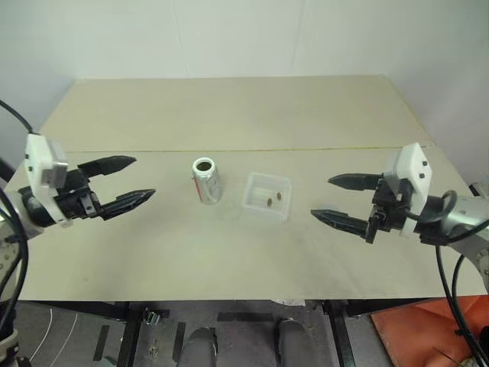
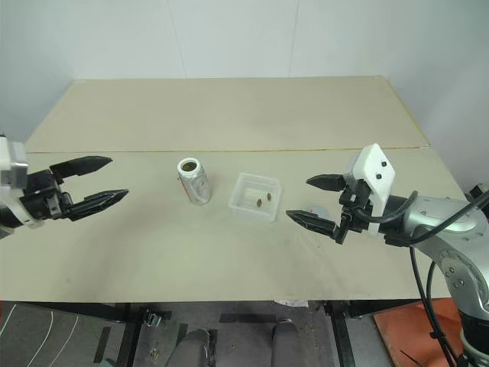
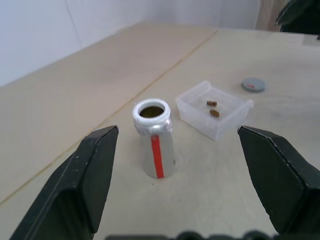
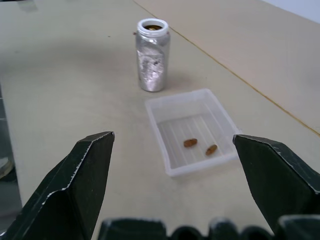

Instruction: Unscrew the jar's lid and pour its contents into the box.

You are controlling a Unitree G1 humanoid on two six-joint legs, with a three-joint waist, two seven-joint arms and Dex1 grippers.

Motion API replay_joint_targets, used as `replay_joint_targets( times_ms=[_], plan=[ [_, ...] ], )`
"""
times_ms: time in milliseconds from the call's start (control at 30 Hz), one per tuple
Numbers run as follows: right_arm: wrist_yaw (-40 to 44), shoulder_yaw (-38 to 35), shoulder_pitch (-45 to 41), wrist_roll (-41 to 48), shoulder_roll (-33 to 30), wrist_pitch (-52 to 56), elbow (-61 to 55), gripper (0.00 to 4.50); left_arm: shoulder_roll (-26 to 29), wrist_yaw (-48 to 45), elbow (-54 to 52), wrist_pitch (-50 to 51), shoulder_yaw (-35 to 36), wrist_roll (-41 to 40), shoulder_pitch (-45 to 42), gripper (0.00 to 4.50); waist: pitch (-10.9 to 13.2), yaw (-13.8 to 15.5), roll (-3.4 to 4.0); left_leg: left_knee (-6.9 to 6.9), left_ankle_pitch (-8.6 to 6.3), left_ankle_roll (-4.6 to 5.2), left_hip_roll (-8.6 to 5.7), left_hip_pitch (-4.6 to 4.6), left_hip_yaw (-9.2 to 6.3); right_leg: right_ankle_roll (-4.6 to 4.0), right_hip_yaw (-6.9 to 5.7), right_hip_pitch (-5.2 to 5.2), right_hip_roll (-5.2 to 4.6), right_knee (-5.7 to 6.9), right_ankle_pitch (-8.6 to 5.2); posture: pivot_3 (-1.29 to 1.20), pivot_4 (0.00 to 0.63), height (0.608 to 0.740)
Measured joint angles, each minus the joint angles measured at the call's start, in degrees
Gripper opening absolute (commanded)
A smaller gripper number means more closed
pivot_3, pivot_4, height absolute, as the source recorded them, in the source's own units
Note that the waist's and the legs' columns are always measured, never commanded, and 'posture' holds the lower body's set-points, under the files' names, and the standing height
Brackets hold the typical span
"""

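Lid (image 2: pixel 315 212) half behind right fingers (image 2: pixel 309 220)

2 head eyes high above table (image 1: pixel 229 115); 2 low wrist views from opposite sides, sharing jar (image 3: pixel 154 142), box (image 4: pixel 192 131).

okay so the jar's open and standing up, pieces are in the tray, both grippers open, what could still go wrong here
Little, but two things:
1. The jar stands upright, uncapped, between the left gripper and the box; a careless sweep could topple it.
2. The lid lies loose on the table near the right gripper, which might knock it away.
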Motion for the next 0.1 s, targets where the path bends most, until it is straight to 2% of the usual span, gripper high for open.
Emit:
replay_joint_targets(
  times_ms=[100],
  plan=[
    [-0.7,0.0,-0.3,0.0,0.0,0.1,0.6,4.5,0.0,1.1,-1.4,0.8,0.6,-0.1,2.1,4.15,0.0,-0.1,0.0,-0.01,0.0,0.0,0.01,0.03,0.0,-0.03,0.0,0.0,0.01,0.03,-0.02,0.0,0.15,0.74]
  ],
)
